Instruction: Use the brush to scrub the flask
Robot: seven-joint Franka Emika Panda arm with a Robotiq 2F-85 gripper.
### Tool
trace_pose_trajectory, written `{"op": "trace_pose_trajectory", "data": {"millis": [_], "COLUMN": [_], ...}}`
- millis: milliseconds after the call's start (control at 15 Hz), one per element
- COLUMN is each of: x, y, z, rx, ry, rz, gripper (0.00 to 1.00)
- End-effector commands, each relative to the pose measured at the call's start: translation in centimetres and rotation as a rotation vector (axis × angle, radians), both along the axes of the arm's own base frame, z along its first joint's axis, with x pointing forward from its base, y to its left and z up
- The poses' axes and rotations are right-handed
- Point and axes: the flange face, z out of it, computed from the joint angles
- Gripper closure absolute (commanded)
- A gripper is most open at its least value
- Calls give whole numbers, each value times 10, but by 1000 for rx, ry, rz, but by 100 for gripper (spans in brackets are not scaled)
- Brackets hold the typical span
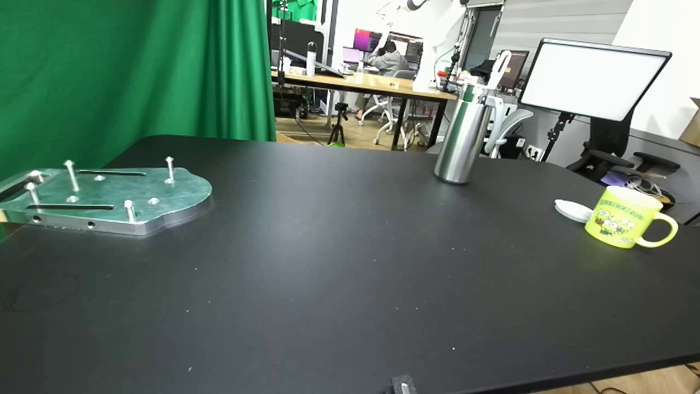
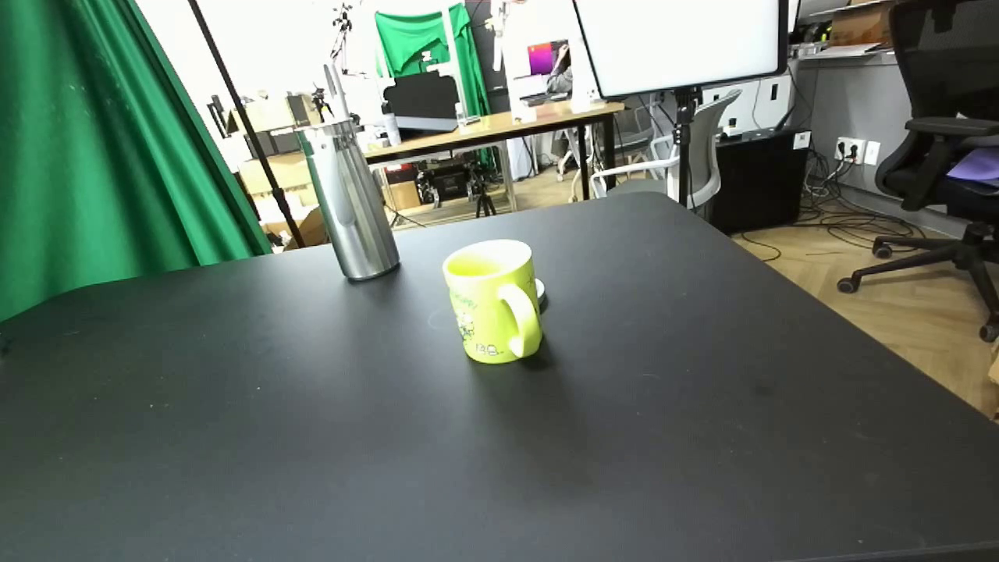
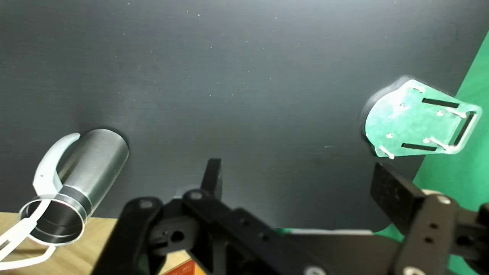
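The flask, a tall shiny silver cylinder, stands upright on the dark table in both exterior views [image 1: 462, 142] [image 2: 353, 203]. It also shows at the lower left of the wrist view [image 3: 97, 160], with a white curved handle and an open mouth. A white brush handle [image 1: 499, 70] sticks up out of its mouth; it also shows in the wrist view [image 3: 17, 233]. The bristle end is hidden, apparently inside the flask. My gripper [image 3: 296, 173] is open and empty above the table, apart from the flask. A small dark fixture [image 1: 403, 384] shows at the bottom of an exterior view.
A yellow-green mug [image 1: 623, 218] [image 2: 493, 304] stands on the table with a white lid [image 1: 572, 210] beside it. A metal plate with upright bolts [image 1: 117, 197] [image 3: 412, 120] lies across the table from the flask, near the green curtain [image 1: 136, 71].
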Motion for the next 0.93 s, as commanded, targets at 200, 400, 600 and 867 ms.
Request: {"op": "trace_pose_trajectory", "data": {"millis": [200,400,600,867], "x": [44,88,140,193], "y": [-38,-83,-142,-185], "z": [-14,-34,-61,-73], "rx": [-75,-151,-192,-182], "ry": [-34,-80,-85,-66], "rz": [-108,-206,-363,-556], "gripper": [0,0,0,0]}}
